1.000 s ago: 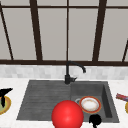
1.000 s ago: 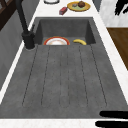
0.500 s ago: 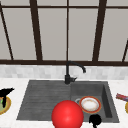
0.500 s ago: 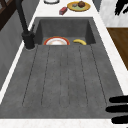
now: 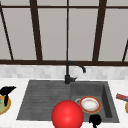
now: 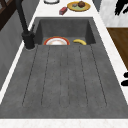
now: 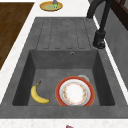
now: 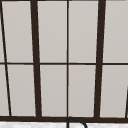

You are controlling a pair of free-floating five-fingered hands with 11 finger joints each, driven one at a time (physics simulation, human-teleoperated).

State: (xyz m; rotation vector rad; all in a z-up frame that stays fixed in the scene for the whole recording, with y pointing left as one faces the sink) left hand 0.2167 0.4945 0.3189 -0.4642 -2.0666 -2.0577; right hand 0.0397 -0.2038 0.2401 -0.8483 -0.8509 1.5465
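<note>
Since a second ago almost nothing has shifted: our right robot hand (image 5: 95,120) hovers at the front edge of the sink (image 5: 45,100) where it was, and the dark shape at the right border of the left side view has moved up and reaches in less far. We cannot tell how far its fingers are spread, but it seems to hold nothing. Nearest to it is the orange-rimmed plate (image 5: 90,104), lying flat in the basin beside a banana (image 7: 38,94), with the two apart. Our left robot hand (image 5: 7,90) hangs over a yellow dish (image 5: 4,106) on the surface at the left, fingers fairly straight and empty. A red ball (image 5: 67,115) sits in the foreground near the plate. By our judgement no grasp is made yet: plate and banana lie untouched in the basin, so the reach, the closing and any lifting are all left.
</note>
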